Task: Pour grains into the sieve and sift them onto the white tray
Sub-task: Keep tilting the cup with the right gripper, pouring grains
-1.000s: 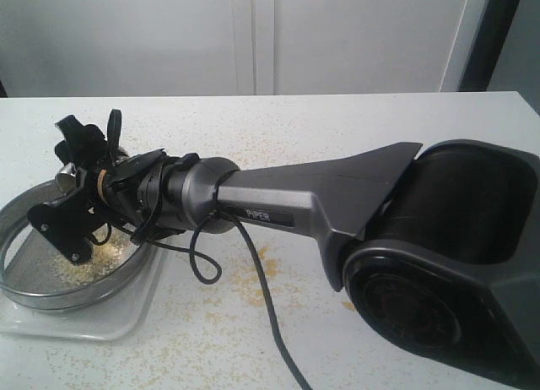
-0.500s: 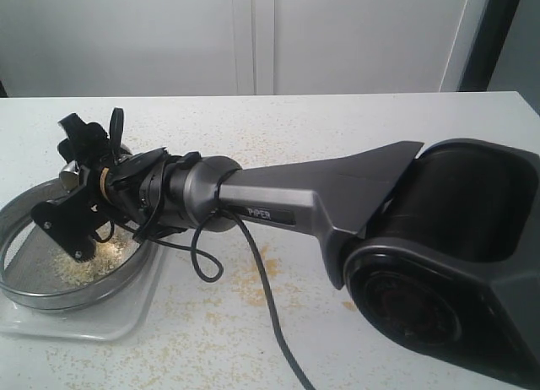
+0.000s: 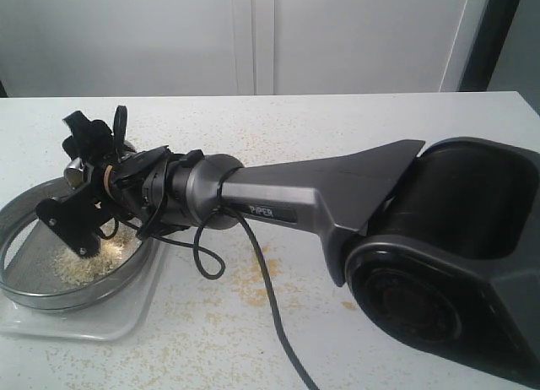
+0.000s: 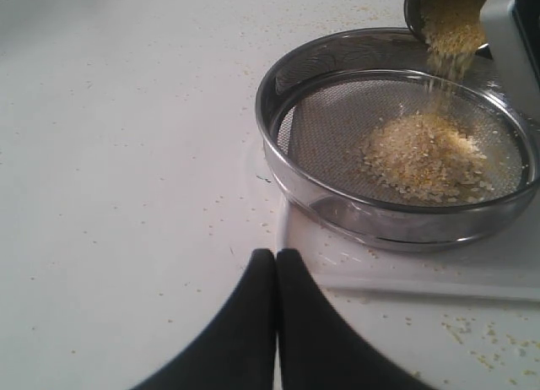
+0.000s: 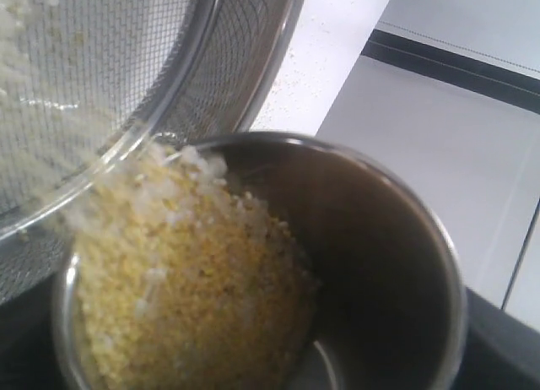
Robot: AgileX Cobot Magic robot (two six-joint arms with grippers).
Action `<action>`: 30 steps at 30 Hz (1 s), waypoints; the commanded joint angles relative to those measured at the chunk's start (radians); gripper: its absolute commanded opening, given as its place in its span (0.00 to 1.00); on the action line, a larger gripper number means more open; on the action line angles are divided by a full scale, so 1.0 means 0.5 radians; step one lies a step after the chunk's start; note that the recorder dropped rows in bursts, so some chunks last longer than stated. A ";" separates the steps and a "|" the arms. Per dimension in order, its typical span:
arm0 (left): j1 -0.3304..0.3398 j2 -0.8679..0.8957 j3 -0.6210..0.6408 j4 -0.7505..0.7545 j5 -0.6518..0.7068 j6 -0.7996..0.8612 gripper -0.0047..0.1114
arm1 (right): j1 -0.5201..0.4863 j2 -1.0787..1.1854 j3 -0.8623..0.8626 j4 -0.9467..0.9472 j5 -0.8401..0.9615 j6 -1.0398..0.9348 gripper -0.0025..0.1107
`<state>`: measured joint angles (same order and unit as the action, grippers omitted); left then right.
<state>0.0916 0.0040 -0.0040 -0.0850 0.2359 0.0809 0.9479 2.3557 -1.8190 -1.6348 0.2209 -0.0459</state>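
Plenty of bare bench [image 3: 380, 120] around the right arm, stray granules aside. Right under the right end effector [image 3: 84, 154] sits the sieve [image 4: 380, 225], resting on the white tray [image 4: 396, 272], whose rim pokes out past the ring. The grains [image 4: 422, 154] make a sandy yellowish heap on the mesh, paler bits mixed in, more streaming down. Right end effector is clamped round a tilted steel cup [image 5: 388, 263] above the sieve. Left end effector [image 4: 275, 276] is pinched closed, empty, just short of the tray.
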 commanded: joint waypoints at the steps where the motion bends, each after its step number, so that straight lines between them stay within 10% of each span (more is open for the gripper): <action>1: -0.009 -0.008 0.008 -0.006 -0.006 -0.003 0.04 | -0.023 -0.042 -0.015 -0.029 0.021 -0.006 0.02; 30: -0.009 -0.008 0.008 -0.006 -0.006 -0.003 0.04 | 0.018 -0.042 -0.015 -0.038 -0.011 -0.090 0.02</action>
<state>0.0916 0.0040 -0.0040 -0.0850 0.2359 0.0809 0.9479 2.3557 -1.8190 -1.6449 0.2192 -0.0771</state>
